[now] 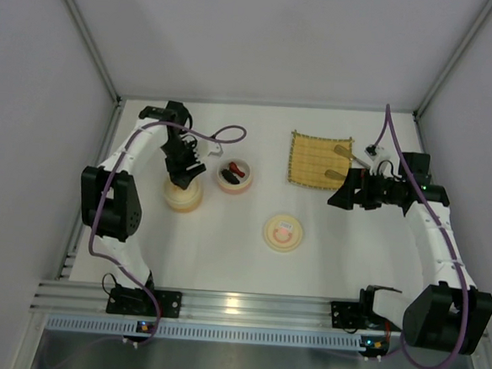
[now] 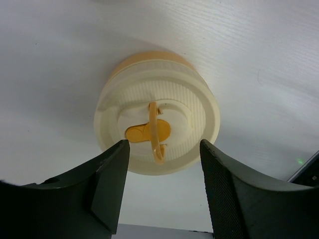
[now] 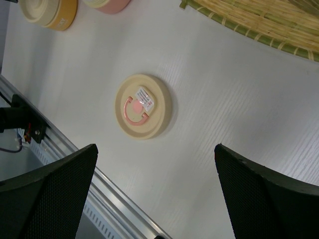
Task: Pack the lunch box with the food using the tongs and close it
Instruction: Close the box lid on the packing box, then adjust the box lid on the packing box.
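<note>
Top external view: pink bowl [image 1: 233,186] sits uncovered at mid-table. Inside it are small food pieces [image 1: 235,175], one red-brown and one dark, too small to separate cleanly.

Just left of the bowl is the orange container [image 1: 181,200], with its cream lid [image 2: 199,104] on. In the left wrist view the lid's orange handle [image 2: 155,130] stands upright.

Left gripper [image 1: 183,173] hangs directly over that container. Its jaws are spread, one finger on each side of the lid's near edge. No contact is visible and it holds nothing.

Toward the near edge and right of the bowl, a loose cream lid with a pink ring [image 1: 282,233] lies flat on the white table [image 1: 224,259], apart from everything else.

Right of the bowl, toward the back, is a bamboo mat [image 1: 311,159]. Two thin arms on the mat's right part read as the tongs [image 1: 343,151]; the detail is too small to be sure.

Right gripper [image 1: 338,198] hovers farther right of the bowl, off the mat's near right corner. Its fingers [image 3: 55,194] are spread as wide as they go and hold nothing. The right wrist view looks down past them at the pink-ring lid.
</note>
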Available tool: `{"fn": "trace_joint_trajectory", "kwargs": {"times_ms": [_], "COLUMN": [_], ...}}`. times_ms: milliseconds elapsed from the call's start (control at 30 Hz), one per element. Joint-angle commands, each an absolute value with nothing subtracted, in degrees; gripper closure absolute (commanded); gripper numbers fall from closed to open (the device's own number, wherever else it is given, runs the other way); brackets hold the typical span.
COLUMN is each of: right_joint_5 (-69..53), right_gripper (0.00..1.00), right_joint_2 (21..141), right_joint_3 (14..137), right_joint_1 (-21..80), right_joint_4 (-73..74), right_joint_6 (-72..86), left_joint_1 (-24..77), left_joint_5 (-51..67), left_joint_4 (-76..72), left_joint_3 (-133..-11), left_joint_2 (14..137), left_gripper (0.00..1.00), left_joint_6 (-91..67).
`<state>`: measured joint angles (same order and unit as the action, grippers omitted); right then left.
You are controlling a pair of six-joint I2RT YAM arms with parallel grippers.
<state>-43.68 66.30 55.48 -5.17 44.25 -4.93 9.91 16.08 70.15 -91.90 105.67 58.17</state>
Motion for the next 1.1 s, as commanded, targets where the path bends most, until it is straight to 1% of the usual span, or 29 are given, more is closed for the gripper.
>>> {"fn": "trace_joint_trajectory", "kwargs": {"times_ms": [0,233,333,400,500,567,700,867,1067], "right_joint_5": [-45.18,-45.00,-45.00,-45.00,-44.65,-44.56,-44.65,-44.83,-44.30], "right_gripper": [0.01,0.01,0.01,0.01,0.01,0.01,0.01,0.01,0.01], "right_joint_2": [64.60,64.42,64.42,64.34,64.07,63.81,63.98,64.51,63.81], "right_joint_3": [56.07,55.99,56.16,56.25,56.16,55.90,55.72,55.90,55.46], "right_joint_1": [-5.98,-5.98,-5.98,-5.98,-5.89,-5.89,-5.98,-5.98,-5.98], "right_joint_4": [42.63,42.89,43.15,43.33,43.50,43.42,42.89,42.80,42.80], "right_joint_6": [-5.80,-6.06,-6.06,-6.06,-6.24,-6.24,-5.98,-5.80,-5.98], "left_joint_1": [9.76,9.67,9.58,9.41,9.05,9.05,9.05,9.05,9.05], "left_joint_5": [18.81,18.55,17.14,16.79,16.43,15.47,14.16,9.85,8.87], "left_joint_4": [73.47,73.48,73.65,73.74,72.52,69.80,66.54,62.14,60.20], "left_joint_3": [-94.30,-95.01,-95.36,-95.62,-94.23,-90.82,-86.15,-85.17,-85.34], "left_joint_2": [102.48,100.81,101.42,101.60,100.47,98.02,94.84,94.83,95.80], "left_gripper": [0.36,0.39,0.41,0.46,0.48,0.47,0.46,0.46,0.48], "left_joint_6": [57.92,56.08,52.57,48.09,40.62,35.89,34.19,33.40,32.96]}}
